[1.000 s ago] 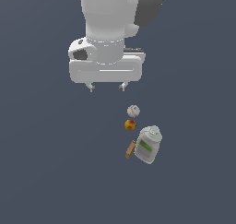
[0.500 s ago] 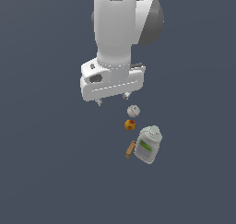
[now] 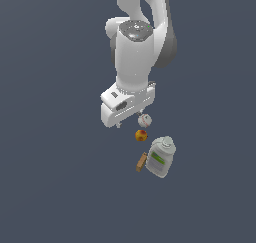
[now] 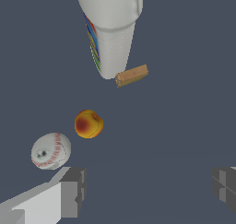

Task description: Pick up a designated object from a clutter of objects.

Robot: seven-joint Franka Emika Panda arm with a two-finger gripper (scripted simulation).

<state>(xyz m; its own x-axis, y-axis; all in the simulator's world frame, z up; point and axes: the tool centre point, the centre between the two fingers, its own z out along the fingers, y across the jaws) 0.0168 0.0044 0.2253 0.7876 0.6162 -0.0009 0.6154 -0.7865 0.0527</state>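
The designated object, a small orange-yellow ball with a red patch [image 3: 141, 135] [image 4: 88, 124], lies on the dark floor between the white stitched ball [image 3: 144, 120] [image 4: 50, 150] and the pale jar [image 3: 161, 157] [image 4: 110, 29]. My gripper [image 3: 131, 119] [image 4: 150, 186] hangs open just above the white ball, on the exterior view's left of the clutter, with nothing between its fingers [image 4: 73, 191]. In the wrist view the orange ball sits ahead of the one finger and off the gap's centre line.
A small brown block [image 3: 141, 162] [image 4: 132, 75] lies against the jar's side. The jar stands upright, its pale cap on top. The white ball is close beside one finger.
The hand has swung round and moved toward the exterior view's right and down, closing on the white ball. The objects have not moved.
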